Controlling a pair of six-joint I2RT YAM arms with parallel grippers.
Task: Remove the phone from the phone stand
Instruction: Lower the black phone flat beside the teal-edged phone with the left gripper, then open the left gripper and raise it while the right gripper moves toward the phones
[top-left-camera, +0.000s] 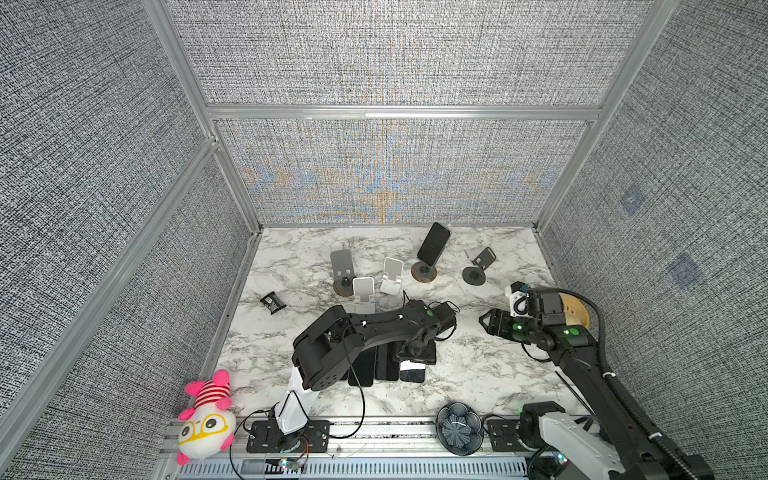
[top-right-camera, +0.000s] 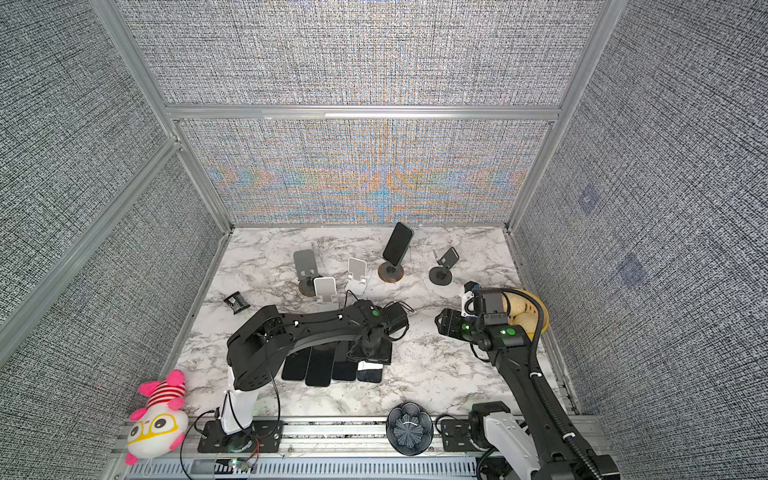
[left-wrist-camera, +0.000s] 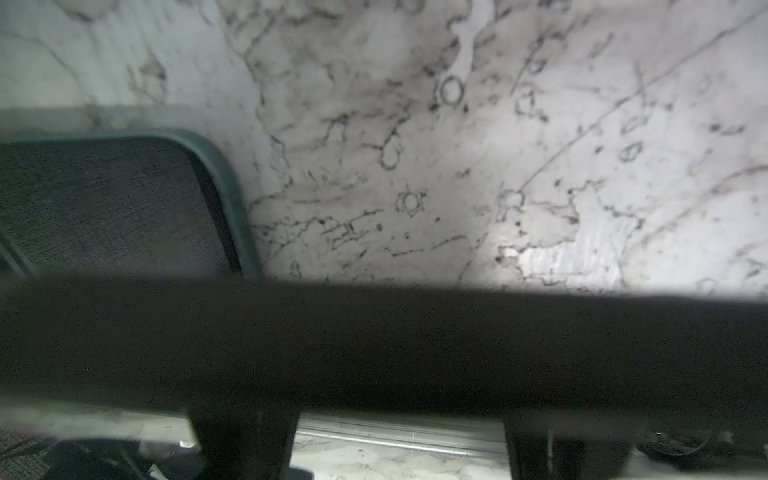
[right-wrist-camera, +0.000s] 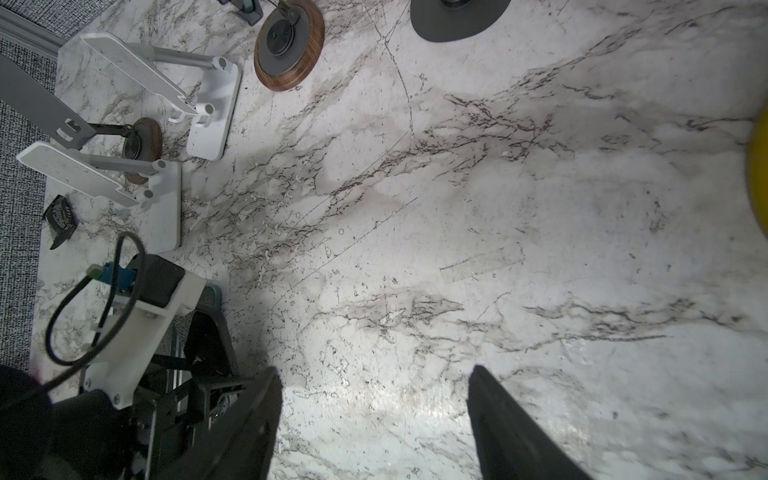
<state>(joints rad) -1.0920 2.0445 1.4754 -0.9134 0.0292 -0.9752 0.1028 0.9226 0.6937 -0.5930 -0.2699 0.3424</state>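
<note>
On the marble table (top-left-camera: 478, 374), the right gripper (right-wrist-camera: 376, 372) hovers with its jaws apart, likely ready to reach, the left gripper (top-left-camera: 415, 349) sits low over the row of flat phones (top-left-camera: 386, 368), presumably placing, its grip impossible to tell, and 1 phone (top-left-camera: 433, 243) leans on its wood-based stand (top-left-camera: 424, 272) at the back.

1. My left arm (top-left-camera: 374, 328) is a smooth black shell on a white base link (top-left-camera: 293, 405), bolted to a black plate (top-left-camera: 262, 436).
2. My right arm (top-left-camera: 582, 361) matches; ribbed black conduit (top-left-camera: 631, 406) runs along it under white ties.
3. A green dot (top-left-camera: 574, 331) marks each arm's last joint.
4. My right gripper (right-wrist-camera: 374, 370) has two black tapering fingers (right-wrist-camera: 253, 428).
5. A white screwed bracket (right-wrist-camera: 145, 328) with a blue plug (right-wrist-camera: 118, 277) and looped black cable (right-wrist-camera: 54, 316) caps my left arm's far end.
</note>
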